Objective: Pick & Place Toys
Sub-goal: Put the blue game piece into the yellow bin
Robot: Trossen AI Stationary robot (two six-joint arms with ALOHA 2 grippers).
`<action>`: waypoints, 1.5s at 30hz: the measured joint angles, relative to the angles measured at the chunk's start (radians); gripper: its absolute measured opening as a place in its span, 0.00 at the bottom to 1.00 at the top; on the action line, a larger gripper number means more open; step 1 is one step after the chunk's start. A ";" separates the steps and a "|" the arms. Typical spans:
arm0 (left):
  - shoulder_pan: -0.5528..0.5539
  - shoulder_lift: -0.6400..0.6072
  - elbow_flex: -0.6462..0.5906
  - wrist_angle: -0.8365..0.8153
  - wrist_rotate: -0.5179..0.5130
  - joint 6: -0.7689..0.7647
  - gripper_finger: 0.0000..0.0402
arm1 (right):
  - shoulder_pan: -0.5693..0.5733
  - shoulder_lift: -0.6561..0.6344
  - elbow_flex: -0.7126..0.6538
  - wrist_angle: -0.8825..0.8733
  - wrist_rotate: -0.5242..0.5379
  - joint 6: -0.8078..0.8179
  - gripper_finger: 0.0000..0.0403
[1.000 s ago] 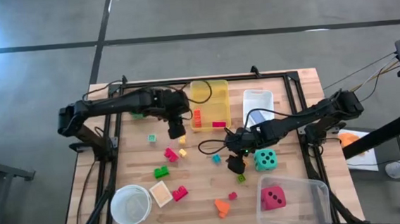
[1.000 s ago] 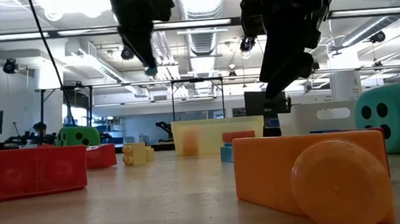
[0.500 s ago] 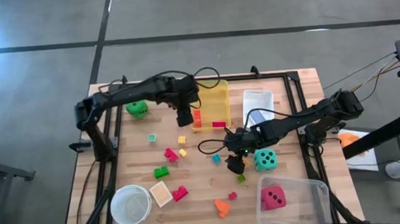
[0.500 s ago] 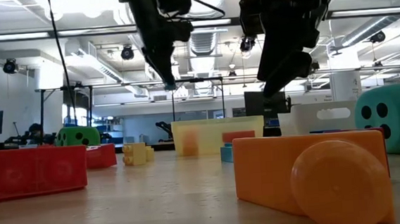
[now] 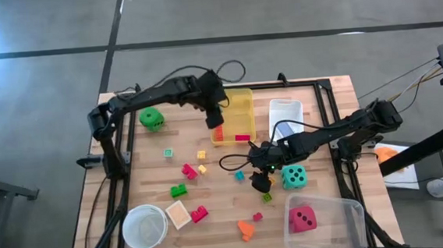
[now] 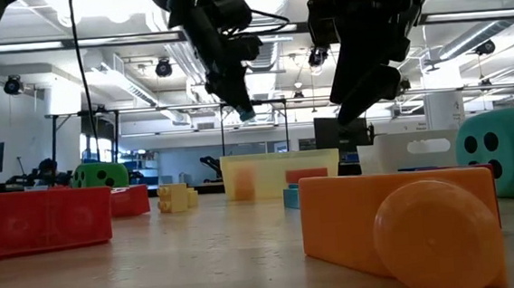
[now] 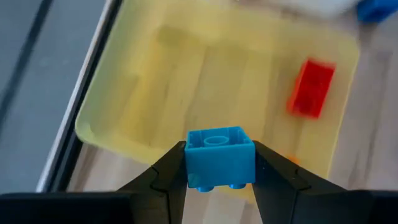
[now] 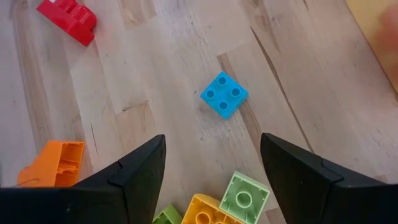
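High view, left side first: left gripper (image 5: 215, 118) now up at the near-left edge of the yellow bin (image 5: 241, 101), carried there over the last second from a spot above the open table beside the small yellow block (image 5: 201, 154). Seen through the left wrist view: fingers clenched on a blue block (image 7: 220, 156), studs down, held clear above the bin's rim with a red block (image 7: 311, 95) already lying inside. Confirmed in the low view: same block (image 6: 247, 115) hanging well above the table, not yet lowered. Meaning for the task, as a judgement: transport nearly done, release into the bin the likely next step, with little left but to centre over the opening and let go.

Middle of the table: green die (image 5: 152, 119) near the left arm's base, uncovered now that the arm has swung away; loose toys scattered across the boards, untouched.

Right side: right gripper (image 5: 261, 179) hovering low over the table just beside the teal die (image 5: 292, 177), no shift across the last second. From the right wrist view: fingers spread, grasping nothing, a small blue block (image 8: 224, 94) on the wood ahead of them, light green block (image 8: 243, 197) and orange block (image 8: 51, 163) nearby. Pink-red die (image 5: 301, 218) resting in the clear bin (image 5: 345, 208).
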 joint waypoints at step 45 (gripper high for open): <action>0.077 0.184 -0.141 0.192 0.136 -0.018 0.35 | 0.000 0.000 0.000 0.004 0.000 0.000 0.63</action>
